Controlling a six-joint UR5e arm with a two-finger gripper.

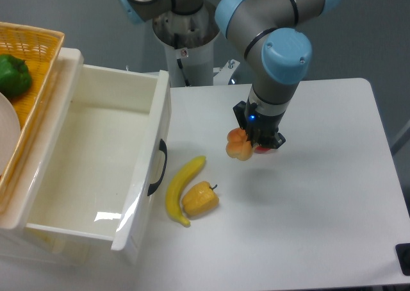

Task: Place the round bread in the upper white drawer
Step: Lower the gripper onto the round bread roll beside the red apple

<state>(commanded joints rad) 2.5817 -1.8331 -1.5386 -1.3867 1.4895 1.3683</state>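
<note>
Hanging over the middle of the white table (320,195), the gripper (256,140) had its fingers clamped on the round bread (239,145), a lumpy orange-tan roll that stuck out to the left of the black fingers. The roll looked lifted clear of the tabletop, with a faint shadow spread beneath it, though I could not say how high it was. It was well apart from the upper white drawer (96,169), off to the drawer's right with open table between them.

That drawer stood pulled out on the left side, deep and glossy, with a curved black handle (157,168) on its front panel. Nothing lay inside it; only reflections of the room lights showed on its pale floor and walls.

Behind the drawer, at the far left edge, sat a woven yellow wicker basket (38,47), cut off by the edge of view. A green pepper (13,75) rested in it near the top left, and the rim of a white plate (8,137) showed below that. Whether the basket held more, I could not tell.

On the table just right of the drawer's front lay a banana (180,188), curved and pointing up toward the arm. A yellow-orange bell pepper (200,199) with a small stem lay touching its right side. Both sat between the drawer and the held roll, nearer the drawer.
</note>
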